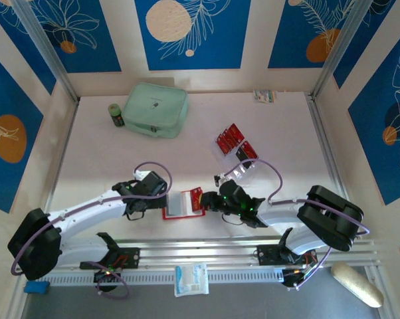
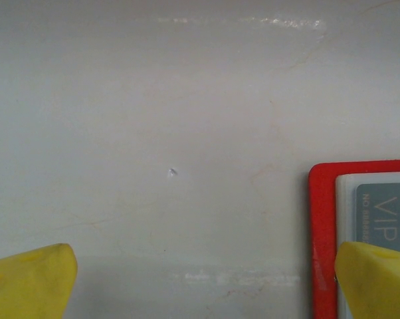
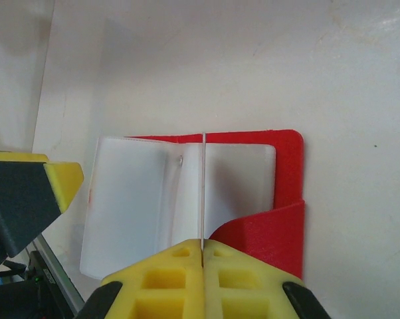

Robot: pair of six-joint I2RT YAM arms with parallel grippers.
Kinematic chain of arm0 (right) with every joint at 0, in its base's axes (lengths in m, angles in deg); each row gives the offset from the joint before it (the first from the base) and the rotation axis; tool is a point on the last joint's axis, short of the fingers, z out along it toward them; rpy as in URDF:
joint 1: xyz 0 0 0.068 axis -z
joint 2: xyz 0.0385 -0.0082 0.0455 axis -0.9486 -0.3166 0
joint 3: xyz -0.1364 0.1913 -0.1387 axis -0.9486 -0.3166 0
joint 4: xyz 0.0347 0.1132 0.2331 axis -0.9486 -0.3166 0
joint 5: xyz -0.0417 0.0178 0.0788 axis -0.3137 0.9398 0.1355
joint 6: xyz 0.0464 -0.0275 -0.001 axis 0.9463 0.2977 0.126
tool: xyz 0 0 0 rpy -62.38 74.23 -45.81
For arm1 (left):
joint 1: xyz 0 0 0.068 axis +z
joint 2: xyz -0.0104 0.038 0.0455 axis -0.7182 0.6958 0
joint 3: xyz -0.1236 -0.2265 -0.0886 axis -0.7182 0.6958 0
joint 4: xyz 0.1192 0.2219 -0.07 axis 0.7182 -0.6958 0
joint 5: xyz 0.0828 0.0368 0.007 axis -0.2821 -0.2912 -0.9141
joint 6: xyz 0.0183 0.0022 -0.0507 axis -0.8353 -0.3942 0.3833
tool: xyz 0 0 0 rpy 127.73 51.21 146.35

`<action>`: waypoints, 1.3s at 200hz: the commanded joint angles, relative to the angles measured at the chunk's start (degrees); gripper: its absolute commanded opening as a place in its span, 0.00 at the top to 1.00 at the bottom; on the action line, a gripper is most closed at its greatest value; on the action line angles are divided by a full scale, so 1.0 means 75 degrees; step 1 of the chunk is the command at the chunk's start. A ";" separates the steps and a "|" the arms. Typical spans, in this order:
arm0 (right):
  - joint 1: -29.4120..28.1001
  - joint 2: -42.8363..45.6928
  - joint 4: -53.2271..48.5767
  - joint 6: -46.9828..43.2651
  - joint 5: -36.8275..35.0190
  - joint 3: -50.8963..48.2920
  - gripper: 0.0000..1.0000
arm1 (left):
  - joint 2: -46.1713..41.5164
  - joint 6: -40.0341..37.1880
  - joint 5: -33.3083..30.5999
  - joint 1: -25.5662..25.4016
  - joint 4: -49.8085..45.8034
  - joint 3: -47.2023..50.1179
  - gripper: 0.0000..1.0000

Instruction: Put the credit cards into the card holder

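Left claw is seen from above with its jaws spread wide and nothing between them, hung over the bare desk just left of the card holder, which lies open near the front edge between the two arms. At the holder's right side the right claw is closed on one red credit card. More credit cards are found farther back and to the right, well apart from the holder, and a mint-green case is set at the back, just left of centre. From the left wrist, two yellow fingertips are shown far apart over the desk, the right one over the red border of the card holder, in which a grey card marked VIP is lodged. From the right wrist, the right claw is pressed together on the credit card, seen edge-on as a thin upright line over the middle of the open card holder, whose pale inside faces up and whose red flap is curled near the fingers
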 commanded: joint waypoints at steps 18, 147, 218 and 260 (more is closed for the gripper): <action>-0.0016 -0.0070 0.0054 0.0008 -0.0252 -0.0213 1.00 | 0.0197 -0.0270 0.0405 0.0082 0.0399 0.0030 0.00; 0.0394 0.1736 -0.0900 -0.0300 -0.0245 -0.0275 1.00 | 0.0783 -0.0452 0.1622 -0.0382 0.1528 -0.0892 0.00; 0.1370 0.4648 -0.3138 -0.0482 -0.0299 -0.0620 1.00 | 0.2272 -0.0169 0.1592 -0.1110 0.2095 -0.1244 0.00; 0.1490 0.5448 -0.3650 -0.0307 -0.0322 -0.0876 1.00 | 0.3095 -0.0072 0.1437 -0.1398 0.2060 -0.1441 0.00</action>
